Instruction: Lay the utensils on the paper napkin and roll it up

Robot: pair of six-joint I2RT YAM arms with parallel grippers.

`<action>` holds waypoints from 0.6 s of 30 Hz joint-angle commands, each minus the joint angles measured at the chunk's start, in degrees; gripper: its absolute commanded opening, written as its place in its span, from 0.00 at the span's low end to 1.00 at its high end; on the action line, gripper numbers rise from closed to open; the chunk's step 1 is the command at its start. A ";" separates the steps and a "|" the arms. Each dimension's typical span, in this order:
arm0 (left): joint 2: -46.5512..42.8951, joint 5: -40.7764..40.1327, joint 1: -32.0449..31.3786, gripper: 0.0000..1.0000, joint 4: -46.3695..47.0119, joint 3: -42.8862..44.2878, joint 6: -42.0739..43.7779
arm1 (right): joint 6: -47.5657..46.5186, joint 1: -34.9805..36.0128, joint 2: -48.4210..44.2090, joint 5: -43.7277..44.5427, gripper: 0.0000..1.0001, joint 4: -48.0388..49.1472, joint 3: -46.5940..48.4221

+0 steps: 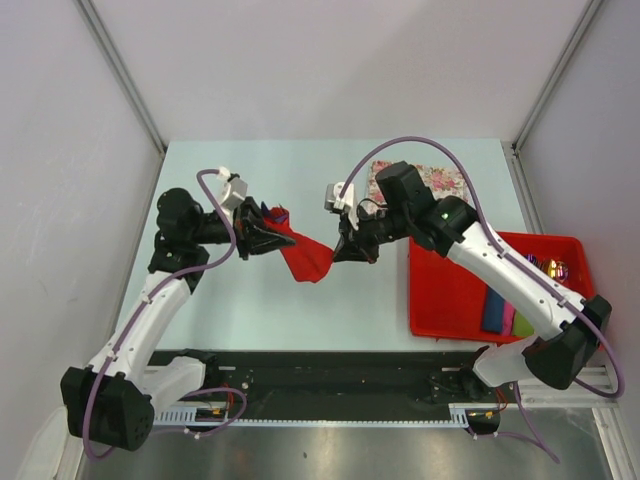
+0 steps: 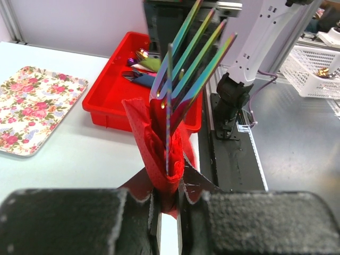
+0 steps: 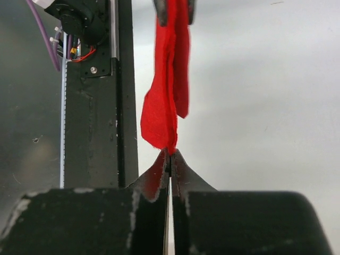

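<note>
The red paper napkin [image 1: 308,256] hangs above the table between my two grippers, wrapped loosely round the utensils. My left gripper [image 1: 262,236] is shut on one end of the bundle. In the left wrist view the iridescent fork tines [image 2: 192,58] and a slim blade stick out of the napkin [image 2: 158,154] just past my left gripper [image 2: 169,204]. My right gripper [image 1: 346,250] is shut on the napkin's other end. In the right wrist view its tips [image 3: 170,158] pinch the lower corner of the hanging napkin [image 3: 167,90].
A red tray [image 1: 450,290] at the right holds blue, pink and green rolls [image 1: 497,310] and some cutlery. A floral mat [image 1: 432,180] lies behind it, partly under my right arm. A white basket [image 2: 313,74] stands off the table.
</note>
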 commanded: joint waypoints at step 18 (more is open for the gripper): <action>-0.56 -0.39 -4.78 0.00 16.03 2.36 -11.23 | 0.21 0.57 9.17 -3.28 0.00 15.22 1.33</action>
